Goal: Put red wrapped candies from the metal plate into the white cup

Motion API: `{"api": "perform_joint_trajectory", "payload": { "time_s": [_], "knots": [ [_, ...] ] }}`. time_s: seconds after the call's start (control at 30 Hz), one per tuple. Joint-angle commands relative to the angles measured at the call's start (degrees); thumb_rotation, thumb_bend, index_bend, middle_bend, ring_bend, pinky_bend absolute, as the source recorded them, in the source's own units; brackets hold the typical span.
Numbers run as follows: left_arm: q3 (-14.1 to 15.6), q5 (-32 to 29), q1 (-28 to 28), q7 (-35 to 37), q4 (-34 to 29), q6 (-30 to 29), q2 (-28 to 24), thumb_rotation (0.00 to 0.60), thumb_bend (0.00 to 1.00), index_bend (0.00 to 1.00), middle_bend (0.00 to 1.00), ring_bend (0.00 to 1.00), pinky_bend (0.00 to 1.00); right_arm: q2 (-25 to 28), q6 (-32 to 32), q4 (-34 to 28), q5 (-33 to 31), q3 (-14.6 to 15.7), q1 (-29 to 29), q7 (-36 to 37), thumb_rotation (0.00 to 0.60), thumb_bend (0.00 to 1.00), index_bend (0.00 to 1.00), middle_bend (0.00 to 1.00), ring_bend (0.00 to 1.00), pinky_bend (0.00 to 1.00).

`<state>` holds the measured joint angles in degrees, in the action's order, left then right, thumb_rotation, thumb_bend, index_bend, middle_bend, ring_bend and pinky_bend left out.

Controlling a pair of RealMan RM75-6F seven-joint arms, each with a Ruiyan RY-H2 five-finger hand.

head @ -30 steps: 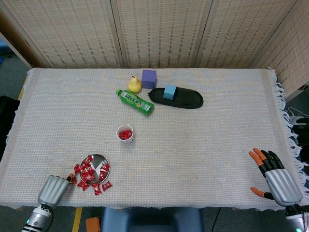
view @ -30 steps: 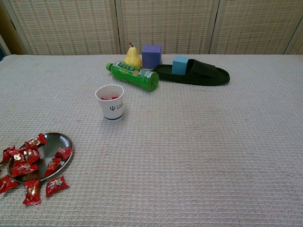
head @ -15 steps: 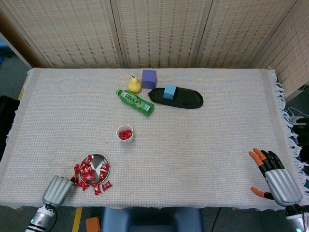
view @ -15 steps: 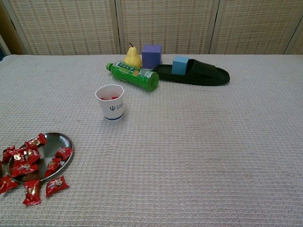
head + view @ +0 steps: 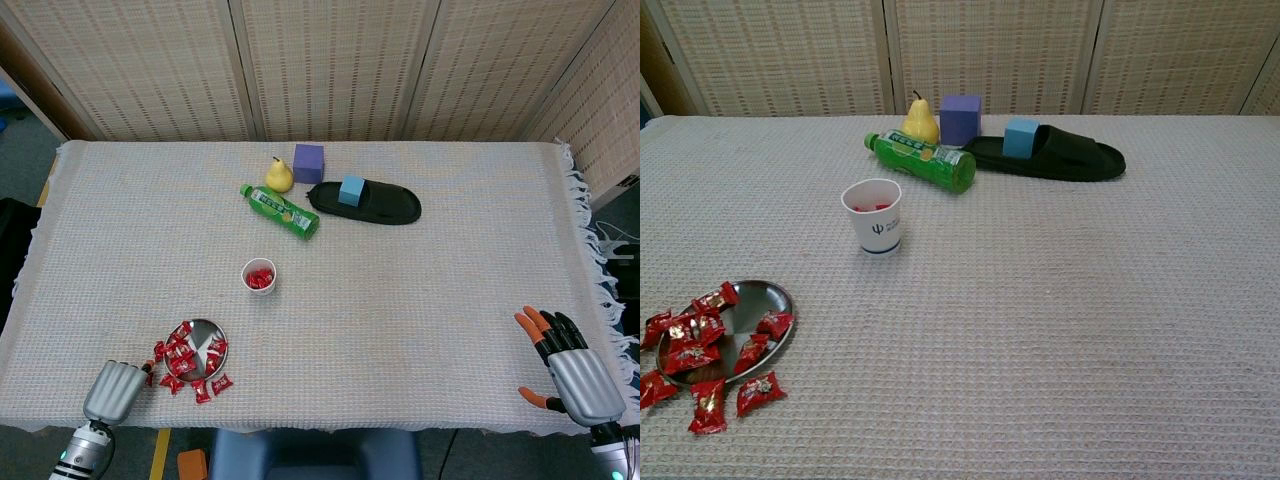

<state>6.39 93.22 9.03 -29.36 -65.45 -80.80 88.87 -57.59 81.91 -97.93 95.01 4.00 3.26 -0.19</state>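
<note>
The left hand (image 5: 112, 391) sits at the near table edge, its fingers hidden behind its back, so I cannot tell their state. Just beyond its fingertips lie the red candies (image 5: 186, 358) on the metal plate (image 5: 204, 331); the white cup (image 5: 259, 276) stands farther on.

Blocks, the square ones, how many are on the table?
2. A purple block stands at the far side beside the yellow pear. A smaller blue block sits on the black slipper. I see no others hidden.
</note>
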Motion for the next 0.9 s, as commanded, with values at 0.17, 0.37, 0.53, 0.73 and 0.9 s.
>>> {"api": "perform_joint_trajectory", "payload": {
  "time_s": [0.17,0.37,0.53,0.73,0.9],
  "knots": [
    [-2.1,-0.6,0.5,2.0,-2.5,-1.2,-2.2,0.600,0.40,0.55,0.89,0.83,1.00,-0.1,-0.3,0.0,-0.5,-0.2,0.1,-0.1,0.600,0.00,0.00,0.00,0.00,0.00],
    [-6.8,-0.1,5.8,2.1,-11.4,1.0,-5.5,0.600,0.40,0.54,0.89,0.83,1.00,-0.3,-1.3,-0.1,-1.4,-0.5,0.6,-0.6,0.600,0.00,0.00,0.00,0.00,0.00],
    [-12.9,-2.7,14.0,-5.5,-19.4,9.6,-6.3,0.600,0.40,0.53,0.89,0.84,1.00,-0.5,-2.4,-0.2,-3.0,-1.1,1.0,-0.8,0.600,0.00,0.00,0.00,0.00,0.00],
    [-20.4,-9.9,23.5,-10.0,-20.3,19.4,-2.9,0.600,0.40,0.53,0.89,0.84,1.00,-0.2,-3.2,-0.2,-5.3,-2.0,1.4,-0.1,0.600,0.00,0.00,0.00,0.00,0.00],
    [-24.3,-15.9,29.2,-13.9,-17.5,23.4,0.6,0.600,0.40,0.53,0.89,0.84,1.00,0.2,-3.5,0.0,-6.6,-2.4,1.5,0.8,0.600,0.00,0.00,0.00,0.00,0.00]
  ]
}}
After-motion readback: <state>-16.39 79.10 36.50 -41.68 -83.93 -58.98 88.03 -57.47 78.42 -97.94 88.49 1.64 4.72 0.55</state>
